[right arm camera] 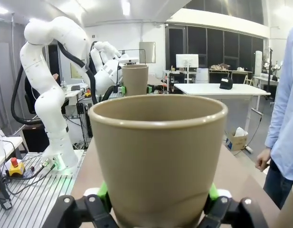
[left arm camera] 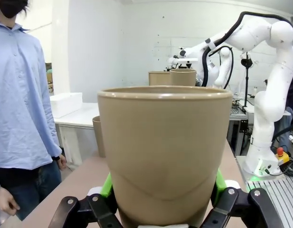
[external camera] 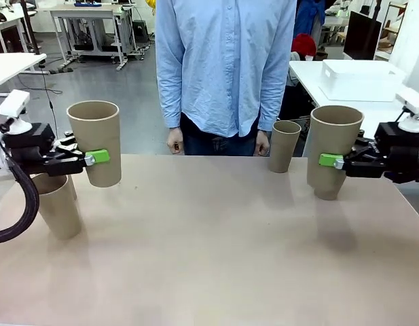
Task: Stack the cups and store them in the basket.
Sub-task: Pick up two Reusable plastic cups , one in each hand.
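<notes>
Fingers (external camera: 97, 157) of the left gripper (left arm camera: 163, 186) press their green pads on both sides of the left cup (external camera: 94, 139), a tan paper cup. It stands upright with the open rim up, and its bottom seems to hang a little above the table (external camera: 209, 258). In the left wrist view the two pads hold this cup at its lower part, and the wall looks slightly pushed in between them. The right gripper (external camera: 329, 161) is closed in the same way on the right cup (external camera: 333, 146), also upright. Its shadow lies apart from it on the tabletop, so it seems lifted too. The right wrist view shows the green pads tight against both sides of that cup near its base. Below and just behind the left gripper, a third cup (external camera: 58, 206) stands on the table near the left edge; I cannot tell if another one is behind it. A fourth cup (external camera: 285, 145) stands at the far edge, just beside the right cup but apart from it. The white bin (external camera: 362, 78) rests on a white side table (external camera: 311, 71) behind the right arm, well apart from all cups. The person (external camera: 226, 61) in a light blue shirt stands at the far side, with both hands hanging low near the table edge.
</notes>
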